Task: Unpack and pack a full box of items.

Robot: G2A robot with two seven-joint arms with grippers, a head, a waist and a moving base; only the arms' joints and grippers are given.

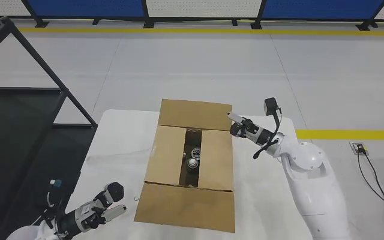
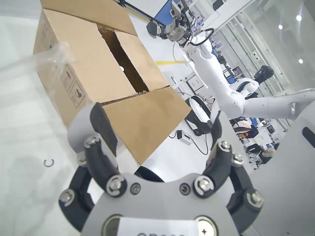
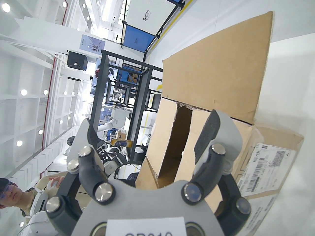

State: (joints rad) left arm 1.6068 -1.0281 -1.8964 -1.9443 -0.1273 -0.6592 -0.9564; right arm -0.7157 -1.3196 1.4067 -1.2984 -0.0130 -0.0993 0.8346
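A brown cardboard box (image 1: 189,162) stands in the middle of the white table (image 1: 120,144). Its two end flaps lie spread out, and its two long flaps are nearly closed. Through the narrow gap between them I see several small items (image 1: 192,161) inside. My right gripper (image 1: 234,123) is open above the box's far right corner, with nothing between its fingers. In the right wrist view the right gripper (image 3: 150,136) faces the box (image 3: 216,74) and its gap. My left gripper (image 1: 118,201) is open and empty at the table's near left, short of the box (image 2: 98,69).
A small C-shaped ring (image 2: 48,163) lies on the table beside the left gripper (image 2: 160,128). A scrap of clear plastic (image 2: 49,55) lies against the box's side. A black metal frame (image 1: 36,78) stands left of the table. There is free room on the table on both sides of the box.
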